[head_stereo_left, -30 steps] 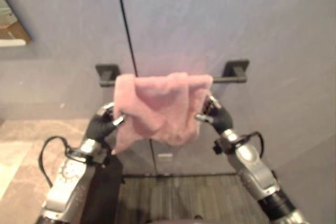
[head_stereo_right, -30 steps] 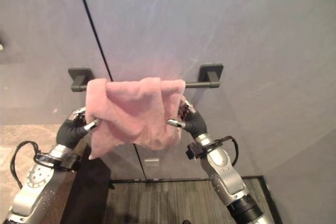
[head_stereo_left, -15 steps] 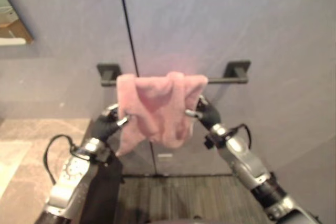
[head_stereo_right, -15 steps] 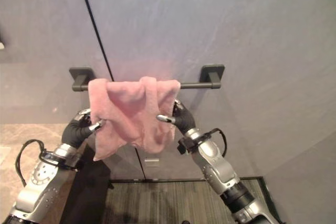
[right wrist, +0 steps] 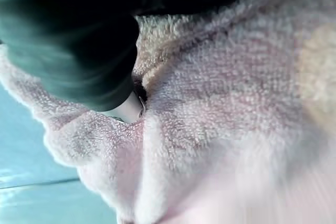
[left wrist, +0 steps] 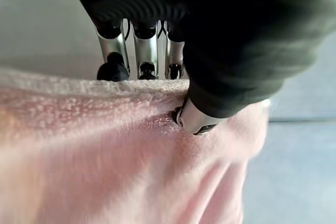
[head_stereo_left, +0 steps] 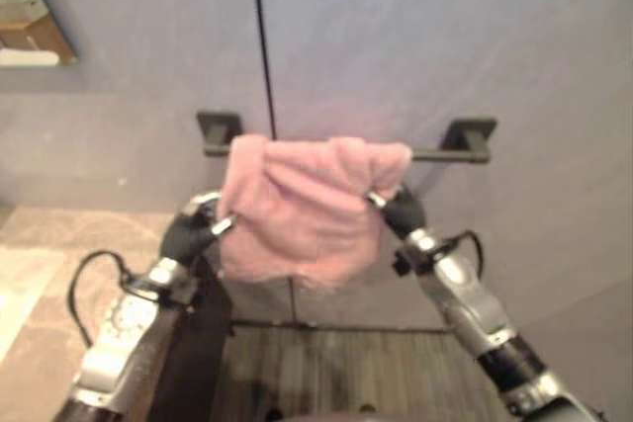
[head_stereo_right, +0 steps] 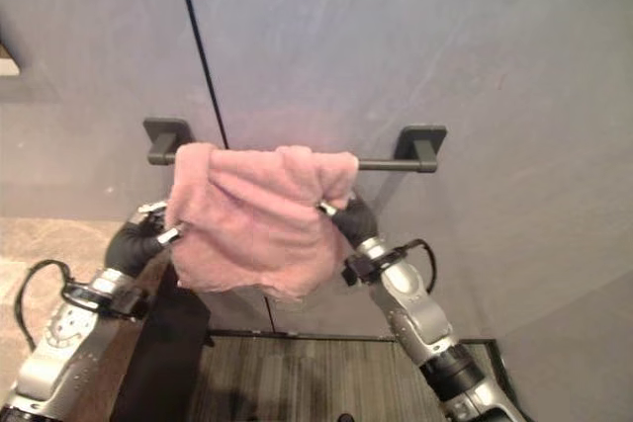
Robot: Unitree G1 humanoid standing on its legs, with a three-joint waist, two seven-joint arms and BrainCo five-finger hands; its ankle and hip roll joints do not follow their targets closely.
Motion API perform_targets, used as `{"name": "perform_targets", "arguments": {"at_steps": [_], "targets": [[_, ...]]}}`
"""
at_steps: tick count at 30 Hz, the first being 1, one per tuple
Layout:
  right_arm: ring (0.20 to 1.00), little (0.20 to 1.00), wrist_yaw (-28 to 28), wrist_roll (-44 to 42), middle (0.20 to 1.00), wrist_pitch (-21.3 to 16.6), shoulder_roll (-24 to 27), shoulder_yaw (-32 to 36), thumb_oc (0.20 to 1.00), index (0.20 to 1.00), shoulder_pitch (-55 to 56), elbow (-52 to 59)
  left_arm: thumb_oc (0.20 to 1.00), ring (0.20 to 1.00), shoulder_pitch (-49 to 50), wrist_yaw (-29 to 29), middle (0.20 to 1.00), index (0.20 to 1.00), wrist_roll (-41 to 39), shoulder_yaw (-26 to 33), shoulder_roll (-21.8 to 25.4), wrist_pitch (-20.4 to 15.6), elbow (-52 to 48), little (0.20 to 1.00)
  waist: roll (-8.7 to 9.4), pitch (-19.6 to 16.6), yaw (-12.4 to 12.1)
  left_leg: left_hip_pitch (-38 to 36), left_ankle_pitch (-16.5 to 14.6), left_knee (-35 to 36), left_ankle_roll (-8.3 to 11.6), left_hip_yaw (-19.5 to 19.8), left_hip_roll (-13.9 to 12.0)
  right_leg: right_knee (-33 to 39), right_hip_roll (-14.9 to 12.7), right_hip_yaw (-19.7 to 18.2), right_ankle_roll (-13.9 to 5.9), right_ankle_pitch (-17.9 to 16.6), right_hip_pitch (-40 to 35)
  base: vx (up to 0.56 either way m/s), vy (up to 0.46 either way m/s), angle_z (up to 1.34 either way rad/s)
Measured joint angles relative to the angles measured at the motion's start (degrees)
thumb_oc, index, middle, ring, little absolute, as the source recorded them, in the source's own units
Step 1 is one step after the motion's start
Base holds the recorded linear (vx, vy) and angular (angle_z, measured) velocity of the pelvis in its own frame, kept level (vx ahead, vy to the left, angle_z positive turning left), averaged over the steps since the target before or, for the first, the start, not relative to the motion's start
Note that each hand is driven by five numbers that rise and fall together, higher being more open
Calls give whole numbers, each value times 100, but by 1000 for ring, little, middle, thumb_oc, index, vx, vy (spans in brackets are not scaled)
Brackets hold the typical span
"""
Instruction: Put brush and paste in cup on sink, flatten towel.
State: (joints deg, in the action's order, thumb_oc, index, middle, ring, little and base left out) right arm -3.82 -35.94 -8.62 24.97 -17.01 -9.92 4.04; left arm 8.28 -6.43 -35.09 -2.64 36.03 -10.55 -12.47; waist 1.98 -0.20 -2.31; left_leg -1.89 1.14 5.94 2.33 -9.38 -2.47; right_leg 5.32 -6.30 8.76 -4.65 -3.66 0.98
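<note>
We pinch the fluffy pink towel [head_stereo_right: 259, 214] on the black bar [head_stereo_right: 386, 162], left robot hand [head_stereo_right: 138, 240] and right robot hand [head_stereo_right: 348, 218] at mid-frame. It seems still bunched, not flat.

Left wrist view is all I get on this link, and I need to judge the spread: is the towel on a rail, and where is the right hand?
Observer: Yes, the pink towel hangs bunched over a dark wall rail.
Operator: And the right hand?
Observer: The right hand pinches the towel's right edge just below the rail.
Operator: My hand's position?
Observer: The left hand grips the towel's left edge, lower than the right one.
</note>
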Motion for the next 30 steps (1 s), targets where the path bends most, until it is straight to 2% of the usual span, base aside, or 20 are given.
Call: {"name": "perform_targets", "arguments": {"at_steps": [3, 5, 7, 9, 10, 11, 12, 14, 15, 16, 24, 30], "targets": [[260, 260, 54, 407, 260, -9, 23, 160, 260, 260, 135, 43, 200, 200, 67, -98, 200, 200, 136, -17, 214, 35, -141, 200, 21, 19, 8, 5, -7, -4, 3, -2, 4, 0, 2, -7, -5, 6, 6, 0, 0, 0], [272, 272, 59, 487, 272, -46, 16, 180, 272, 272, 217, 183, 200, 200, 19, -97, 200, 200, 119, 42, -53, -12, -122, 200, 9, 21, 45, -7, -15, -17, -2, -7, 9, -1, 4, -12, -7, 4, -1, 0, 0, 0], [275, 275, 67, 574, 275, -47, 7, 183, 275, 275, 204, 184, 200, 200, 23, -123, 200, 200, 147, 21, -18, 10, -145, 200, 25, 29, 40, -3, -15, -18, -2, -15, 4, -2, 13, -24, -6, 2, -8, 3, 0, -2], [313, 313, 71, 665, 313, -52, 0, 194, 313, 313, 202, 185, 200, 200, 23, -119, 200, 200, 156, 48, 33, 8, -171, 200, 24, 29, 49, -8, -16, -18, -2, -30, 4, -1, 15, -38, -7, 2, -2, 6, -4, -4], [595, 595, 77, 689, 595, -56, -5, 199, 595, 595, 203, 184, 200, 200, 13, -106, 200, 200, 140, 68, -31, 0, -168, 200, 22, 30, 69, -12, -17, -18, -3, -50, 4, -1, 14, -57, -10, 0, 14, 6, -10, -4], [743, 743, 81, 696, 743, -56, -7, 198, 743, 743, 202, 183, 200, 200, 14, -121, 200, 200, 151, 45, -11, 2, -167, 200, 24, 30, 68, -17, -17, -17, -3, -68, 2, -1, 14, -63, -10, 0, 12, 6, -11, -5], [1000, 1000, 79, 709, 1000, -56, -9, 186, 1000, 1000, 202, 183, 200, 200, 21, -137, 200, 200, 191, 19, 65, 3, -168, 200, 24, 30, 69, -29, -18, -17, -2, -94, -2, -1, 16, -71, -10, 0, 9, 4, -15, -4], [1000, 1000, 78, 720, 1000, -54, -5, 161, 1000, 1000, 203, 181, 200, 200, 21, -131, 200, 200, 208, 19, 42, 3, -165, 200, 19, 33, 78, -36, -20, -15, 0, -100, -3, 0, 15, -89, -11, 1, 12, 0, -16, -5], [1000, 1000, 72, 719, 1000, -53, -6, 155, 1000, 1000, 202, 175, 514, 514, 20, -129, 514, 514, 215, 2, 30, 3, -165, 514, 19, 33, 79, -36, -19, -15, 0, -100, -4, 0, 16, -98, -10, 1, 10, -5, -18, -5], [1000, 1000, 66, 721, 1000, -48, -3, 151, 1000, 1000, 202, 170, 1000, 1000, 18, -133, 1000, 1000, 236, -63, 40, 6, -165, 1000, 18, 33, 78, -40, -19, -16, 0, -101, -6, 0, 18, -108, -7, -4, 2, -7, -21, -4], [1000, 1000, 70, 719, 1000, -23, 14, 91, 1000, 1000, 94, 166, 1000, 1000, 13, -146, 1000, 1000, 336, -129, 81, 16, -153, 1000, 11, 34, 83, -66, -18, -18, 0, -110, -10, 0, 23, -120, -3, -14, -30, 0, 0, 0], [1000, 1000, 89, 673, 1000, 10, 10, -69, 1000, 1000, 21, 160, 1000, 1000, -106, -131, 1000, 1000, -119, -186, 23, 34, -98, 1000, -34, 32, 100, -87, -19, -17, -1, -106, -9, 0, 23, -121, -3, -14, -34, 0, 0, 0]]}}
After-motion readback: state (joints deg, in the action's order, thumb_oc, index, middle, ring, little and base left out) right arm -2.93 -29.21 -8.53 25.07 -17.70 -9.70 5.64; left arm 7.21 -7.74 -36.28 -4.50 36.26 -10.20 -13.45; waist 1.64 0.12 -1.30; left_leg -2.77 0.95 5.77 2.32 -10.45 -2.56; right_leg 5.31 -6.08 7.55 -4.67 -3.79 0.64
